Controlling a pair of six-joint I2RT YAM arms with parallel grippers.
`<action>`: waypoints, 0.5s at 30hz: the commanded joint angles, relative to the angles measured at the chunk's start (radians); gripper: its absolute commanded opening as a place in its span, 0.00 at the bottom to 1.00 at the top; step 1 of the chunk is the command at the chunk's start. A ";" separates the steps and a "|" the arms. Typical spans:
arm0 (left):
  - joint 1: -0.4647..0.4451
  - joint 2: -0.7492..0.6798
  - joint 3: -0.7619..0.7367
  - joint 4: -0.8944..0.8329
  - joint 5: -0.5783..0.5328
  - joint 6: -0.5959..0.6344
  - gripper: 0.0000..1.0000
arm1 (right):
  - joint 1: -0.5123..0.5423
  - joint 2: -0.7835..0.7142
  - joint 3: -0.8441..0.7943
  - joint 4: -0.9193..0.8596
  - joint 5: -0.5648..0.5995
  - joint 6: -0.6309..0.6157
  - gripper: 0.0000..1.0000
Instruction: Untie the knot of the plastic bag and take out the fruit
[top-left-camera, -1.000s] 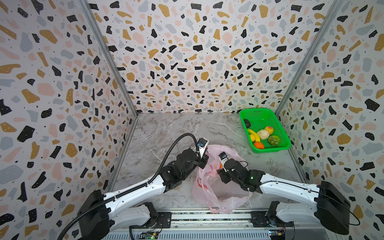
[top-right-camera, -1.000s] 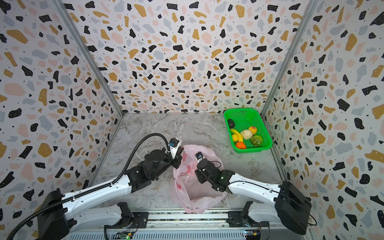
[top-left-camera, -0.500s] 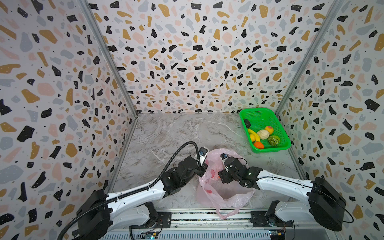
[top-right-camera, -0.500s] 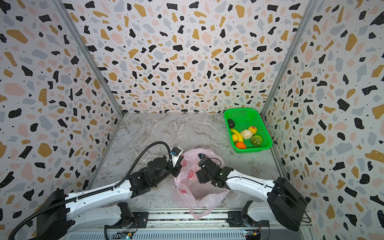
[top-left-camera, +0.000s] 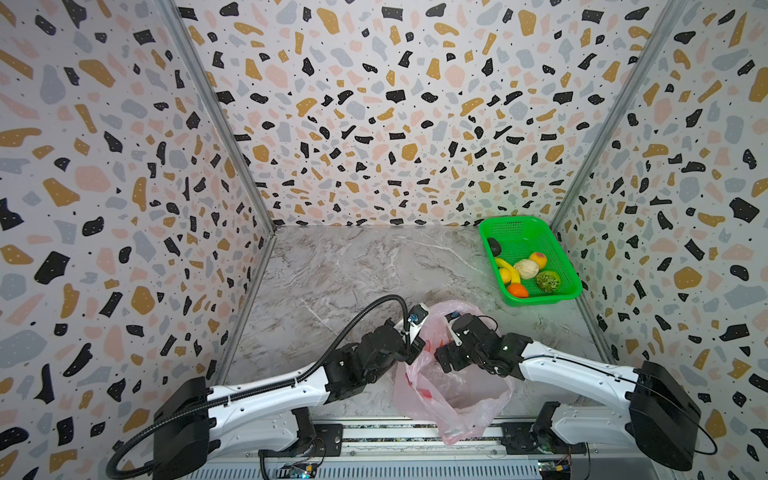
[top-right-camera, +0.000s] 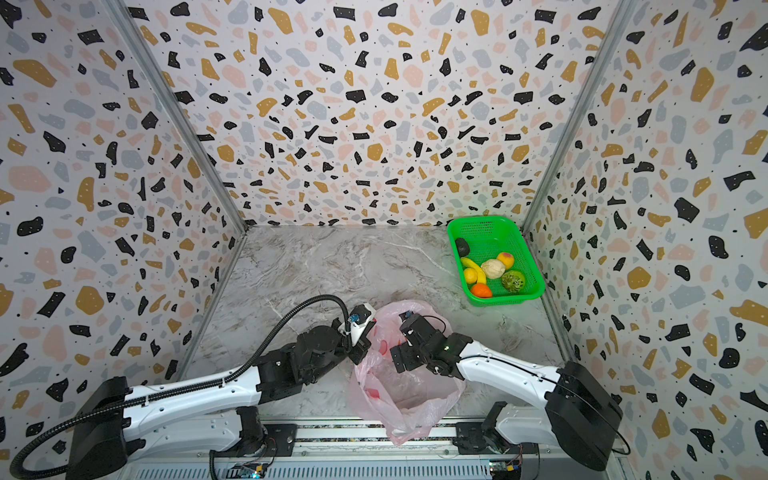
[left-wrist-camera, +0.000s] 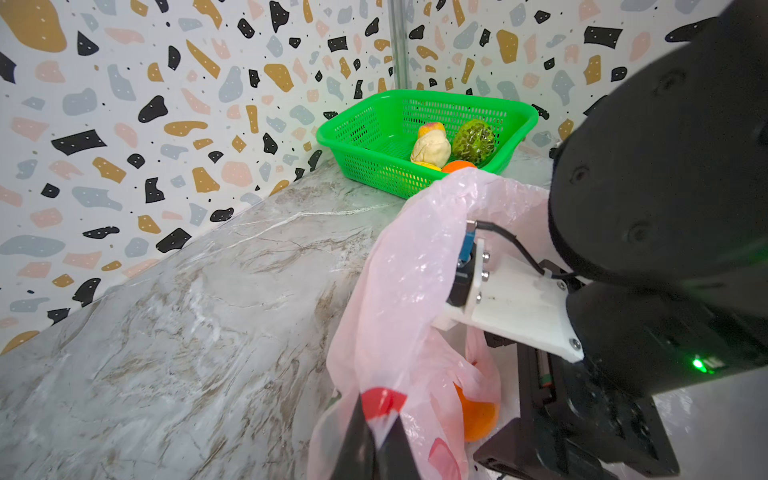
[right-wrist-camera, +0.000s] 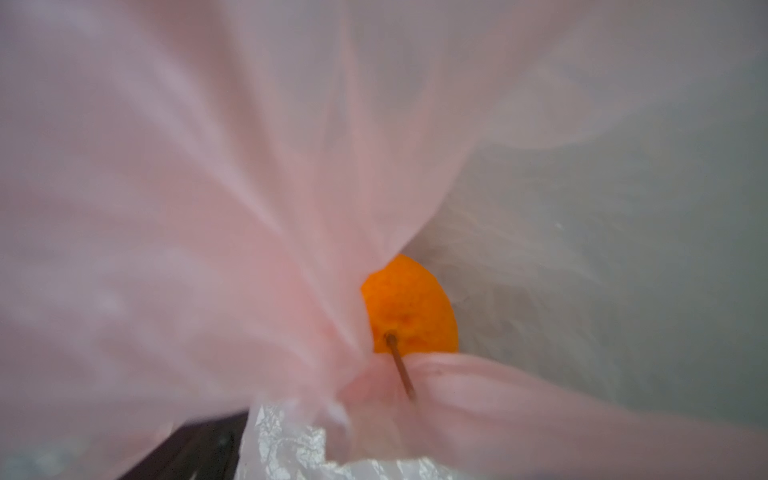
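The bag (top-left-camera: 453, 390) lies on the worktop (top-left-camera: 353, 270) at the near edge between the arms, its mouth gaping upward. The left claw (left-wrist-camera: 376, 432) is pressed together on the bag's rim film, by a red mark. The right claw (top-left-camera: 446, 345) reaches into the mouth with its jaws spread, and film drapes over its wrist camera. One orange (right-wrist-camera: 409, 307) sits inside the bag, just beside that claw. The other fruit (top-left-camera: 525, 269) lies in the green basket (top-left-camera: 511, 219) in the far right corner, well apart from the bag.
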 joint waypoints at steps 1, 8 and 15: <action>-0.016 0.025 0.014 0.022 -0.018 0.018 0.00 | -0.033 -0.022 0.001 0.005 -0.005 0.014 0.99; -0.015 0.062 0.000 0.036 -0.059 0.043 0.00 | -0.092 0.111 0.078 0.014 -0.087 0.028 0.98; -0.016 0.094 0.002 0.081 -0.080 0.052 0.00 | -0.113 0.200 0.106 0.027 -0.147 0.010 0.98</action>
